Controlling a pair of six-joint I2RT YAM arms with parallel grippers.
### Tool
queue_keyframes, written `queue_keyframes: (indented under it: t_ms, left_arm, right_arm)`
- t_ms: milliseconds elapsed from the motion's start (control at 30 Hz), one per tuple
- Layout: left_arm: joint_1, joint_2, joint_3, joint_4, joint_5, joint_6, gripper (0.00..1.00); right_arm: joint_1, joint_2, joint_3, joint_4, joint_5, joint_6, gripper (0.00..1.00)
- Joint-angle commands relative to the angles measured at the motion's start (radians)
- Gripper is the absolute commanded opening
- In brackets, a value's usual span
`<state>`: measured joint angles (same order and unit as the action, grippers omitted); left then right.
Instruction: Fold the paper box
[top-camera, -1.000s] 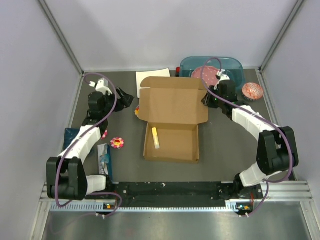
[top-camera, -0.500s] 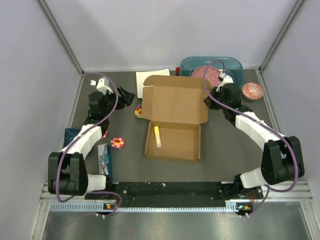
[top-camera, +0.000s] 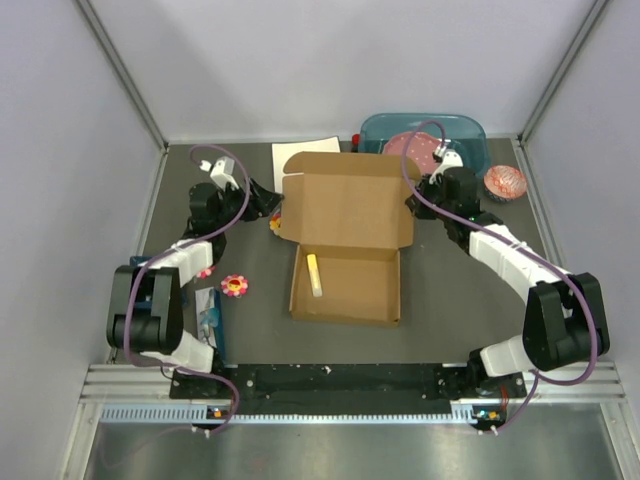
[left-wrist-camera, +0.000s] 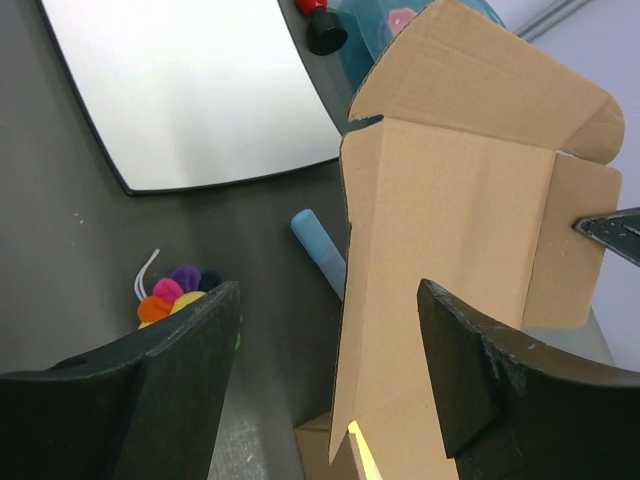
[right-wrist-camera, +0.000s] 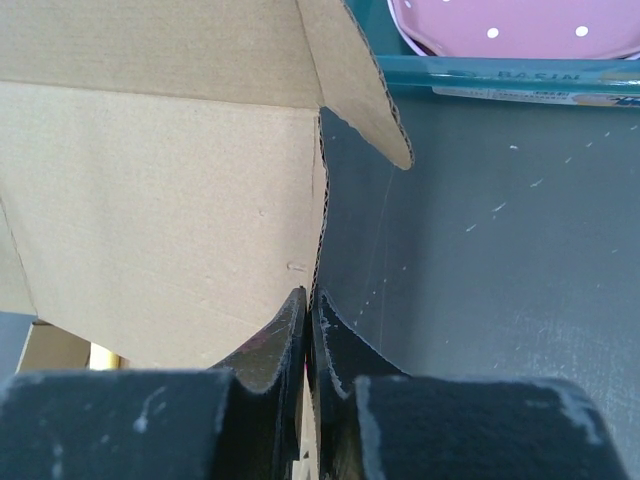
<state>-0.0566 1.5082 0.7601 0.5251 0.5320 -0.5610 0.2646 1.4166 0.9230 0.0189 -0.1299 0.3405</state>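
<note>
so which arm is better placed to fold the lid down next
Probably right: the right tool is shut on the side edge of the paper box lid, while the left tool is open, gripping nothing.

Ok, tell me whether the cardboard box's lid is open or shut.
Open. The paper box's lid stands raised behind the tray, leaving a yellow stick inside in view; the right fingers pinch the lid's right edge.

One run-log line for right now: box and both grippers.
paper box: lid open | right gripper: shut on lid's right edge | left gripper: open, astride lid's left edge
</note>
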Motion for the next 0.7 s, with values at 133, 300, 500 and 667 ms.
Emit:
queue_keyframes:
  t_ms: [133, 300, 500, 667]
  left_arm:
    - [-0.014, 0.055, 0.015, 0.159, 0.085, -0.020, 0.67]
    - [-0.046, 0.046, -0.008, 0.145, 0.076, 0.029, 0.57]
    - [-0.098, -0.006, -0.025, 0.105, 0.046, 0.091, 0.35]
    - [-0.156, -0.097, -0.088, 0.098, -0.033, 0.145, 0.19]
  right_arm:
    - [0.038, -0.042, 0.004, 0.018, 0.006, -0.026, 0.02]
    - [0.045, -0.051, 0.007, 0.003, 0.026, -0.029, 0.02]
    - [0.076, -0.088, -0.003, -0.014, 0.084, -0.035, 0.01]
    - [0.119, -0.145, -0.024, -0.048, 0.165, -0.043, 0.01]
